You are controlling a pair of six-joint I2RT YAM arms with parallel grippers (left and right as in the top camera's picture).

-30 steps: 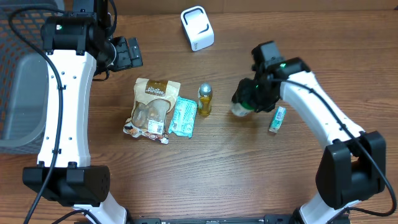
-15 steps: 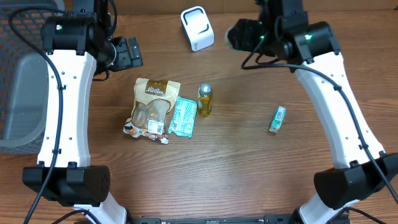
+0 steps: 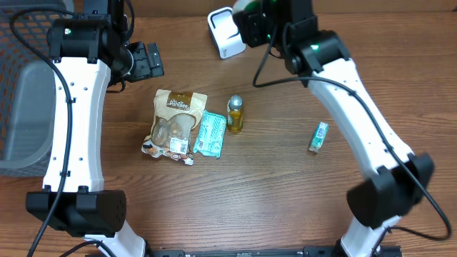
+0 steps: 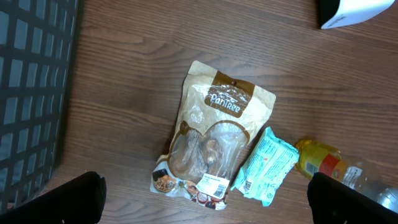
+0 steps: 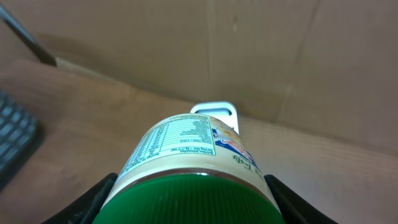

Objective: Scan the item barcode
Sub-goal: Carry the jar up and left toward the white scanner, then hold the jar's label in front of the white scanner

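Note:
My right gripper (image 3: pixel 255 20) is shut on a jar (image 5: pixel 185 144) with a green lid and a pale printed label, held lying on its side above the table's far edge. The fingers (image 5: pixel 93 199) press on both sides of the jar just under the lid. The white scanner (image 3: pixel 226 32) stands just left of the gripper; in the right wrist view the scanner (image 5: pixel 216 111) shows right behind the jar's far end. Over at the far left, my left gripper (image 3: pixel 146 61) hangs open and empty, looking down on a brown snack pouch (image 4: pixel 214 134).
The brown pouch (image 3: pixel 175 121), a teal packet (image 3: pixel 211 133) and a small yellow bottle (image 3: pixel 235 114) lie in a row mid-table. A small green tube (image 3: pixel 318 137) lies to the right. A grey basket (image 3: pixel 21 107) sits off the left edge. A cardboard wall (image 5: pixel 249 50) runs behind the scanner.
The right arm lifted the jar off the table right of centre and carried it back and left to the scanner. The left arm stayed still.

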